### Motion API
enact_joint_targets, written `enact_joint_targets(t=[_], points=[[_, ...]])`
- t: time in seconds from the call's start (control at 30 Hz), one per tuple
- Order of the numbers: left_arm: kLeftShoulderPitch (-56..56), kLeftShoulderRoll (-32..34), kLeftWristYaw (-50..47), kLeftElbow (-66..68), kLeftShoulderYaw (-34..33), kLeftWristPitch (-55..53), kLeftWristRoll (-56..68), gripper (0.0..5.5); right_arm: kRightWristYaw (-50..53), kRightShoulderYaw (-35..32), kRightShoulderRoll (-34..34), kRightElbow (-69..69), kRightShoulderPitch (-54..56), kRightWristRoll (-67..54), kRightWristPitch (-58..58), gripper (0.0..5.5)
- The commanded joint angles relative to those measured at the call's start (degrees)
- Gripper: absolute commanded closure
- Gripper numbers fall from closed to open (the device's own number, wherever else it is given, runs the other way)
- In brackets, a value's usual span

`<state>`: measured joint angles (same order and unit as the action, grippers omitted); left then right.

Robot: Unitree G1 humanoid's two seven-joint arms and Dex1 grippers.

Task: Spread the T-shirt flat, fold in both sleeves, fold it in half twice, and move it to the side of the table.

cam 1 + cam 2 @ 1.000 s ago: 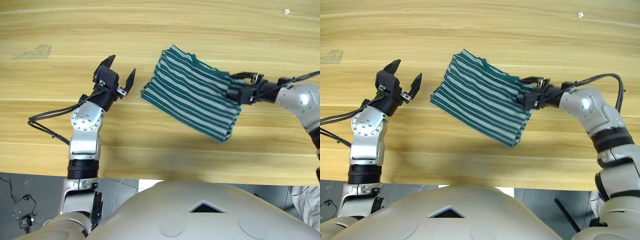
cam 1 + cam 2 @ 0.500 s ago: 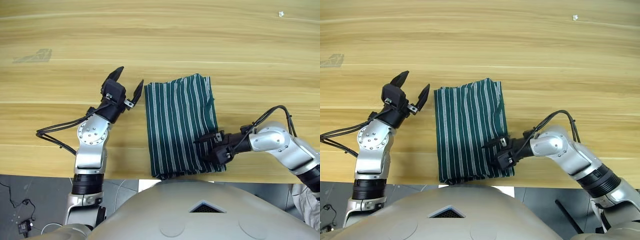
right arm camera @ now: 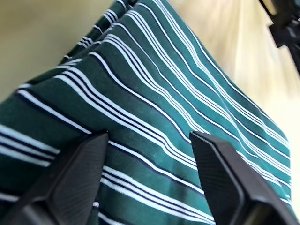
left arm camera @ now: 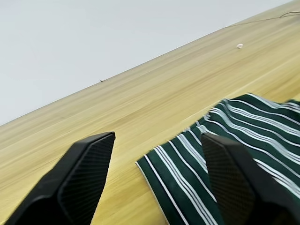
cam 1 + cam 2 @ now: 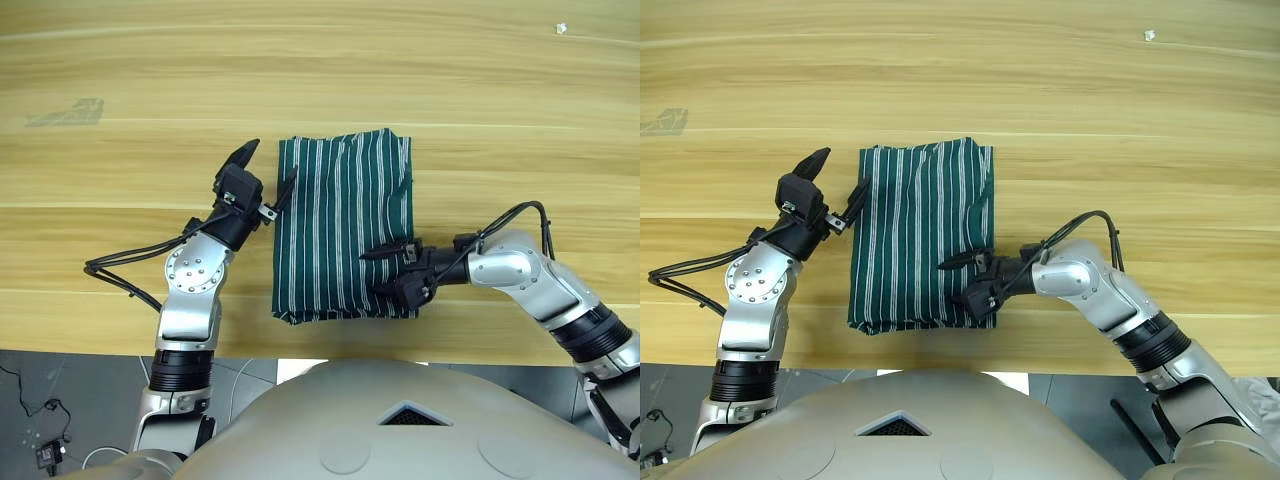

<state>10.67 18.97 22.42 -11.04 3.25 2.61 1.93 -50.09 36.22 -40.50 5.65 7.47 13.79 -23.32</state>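
Whereas a second ago it hung askew toward 2 o'clock, the folded T-shirt (image 5: 340, 225) now lies square by the bench's (image 5: 500, 100) 6 o'clock edge, so the move looks nearly done. Left fingers (image 5: 245, 155), wide, bracket its 10 o'clock corner; right fingers (image 5: 385, 251), wide, flank its 5 o'clock corner.

1. Hidden beneath the right gripper (image 5: 378, 272): part of the T-shirt's right edge, just above the near right corner, close to the near edge of the table (image 5: 480, 100).
2. Covered by one finger of the left gripper (image 5: 272, 165): a short stretch of the T-shirt's left edge.
3. Cut off in the left wrist view: finger bases, most of the T-shirt.
4. Blurred and cropped in the right wrist view: stripes, finger bases.
5. Too small to identify: white speck (image 5: 561, 28) near the far right corner; faint grey mark (image 5: 65, 110) toward the left edge.
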Motion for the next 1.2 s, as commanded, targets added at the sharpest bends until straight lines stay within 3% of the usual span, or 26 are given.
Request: enact_joint_targets(t=[0.03,0.47,0.57,0.67,0.83,1.0,1.2], points=[[-0.23,0.17,-0.54,0.83,0.34,0.60,-1.41,2.13,1.86,-1.43,1.48,-3.62,0.49,2.28,-1.25,2.29],[0.43,1.57,-0.11,-1.81,-1.15,3.31,-1.71,2.13,10.57,-11.92,12.06,-5.18,2.79,-10.35,-8.90,2.29],[4.83,5.89,-0.15,-4.46,-5.63,6.61,-4.29,2.13,10.26,-15.72,8.77,-8.83,0.49,-11.45,-11.76,2.29],[13.61,13.95,0.85,-6.37,-10.50,15.18,-12.56,2.13,12.28,-20.89,-0.79,-16.13,-0.45,-3.09,-26.28,2.29],[22.53,22.67,3.16,-8.40,-15.62,26.58,-20.51,2.13,17.77,-27.16,-7.93,-20.91,0.24,6.76,-42.04,2.29],[23.20,28.42,2.55,-4.14,-13.36,35.53,-32.40,2.13,21.47,-25.86,-9.32,-24.12,0.36,21.65,-49.71,2.29],[19.93,29.05,2.35,2.68,-5.88,40.51,-34.98,2.13,23.05,-19.76,-8.13,-26.35,-0.70,25.31,-51.26,2.29]])
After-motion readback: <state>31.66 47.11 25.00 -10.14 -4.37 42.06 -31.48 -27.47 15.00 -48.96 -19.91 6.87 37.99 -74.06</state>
